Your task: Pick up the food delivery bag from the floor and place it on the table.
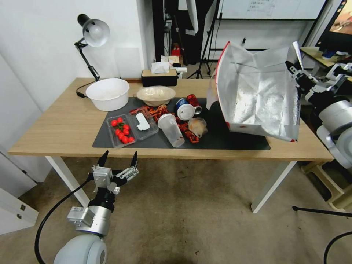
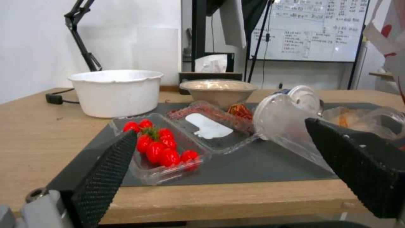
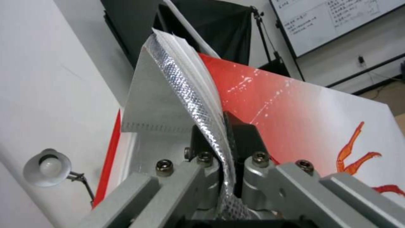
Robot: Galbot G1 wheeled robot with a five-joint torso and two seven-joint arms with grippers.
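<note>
The food delivery bag (image 1: 258, 91), white with red trim and silver foil lining, is held open-mouthed above the right end of the table (image 1: 58, 128), its lower edge near the dark mat (image 1: 234, 141). My right gripper (image 1: 293, 71) is shut on the bag's upper right rim; the right wrist view shows the foil rim (image 3: 198, 104) pinched between the fingers (image 3: 242, 139), with red print beside it. My left gripper (image 1: 118, 157) is held open in front of the table's front edge, above the floor (image 1: 190, 220), holding nothing. Its fingertips (image 2: 112, 164) frame the tabletop in the left wrist view.
On the mat lie a clear tray of cherry tomatoes (image 1: 123, 132), a tipped plastic cup (image 1: 171, 129), crayfish shells (image 1: 154, 110), a can (image 1: 194, 102) and a small food bag (image 1: 198, 126). A white tub (image 1: 108, 93), paper bowl (image 1: 156, 95), tissue box (image 1: 159, 77) and lamp (image 1: 93, 33) stand behind.
</note>
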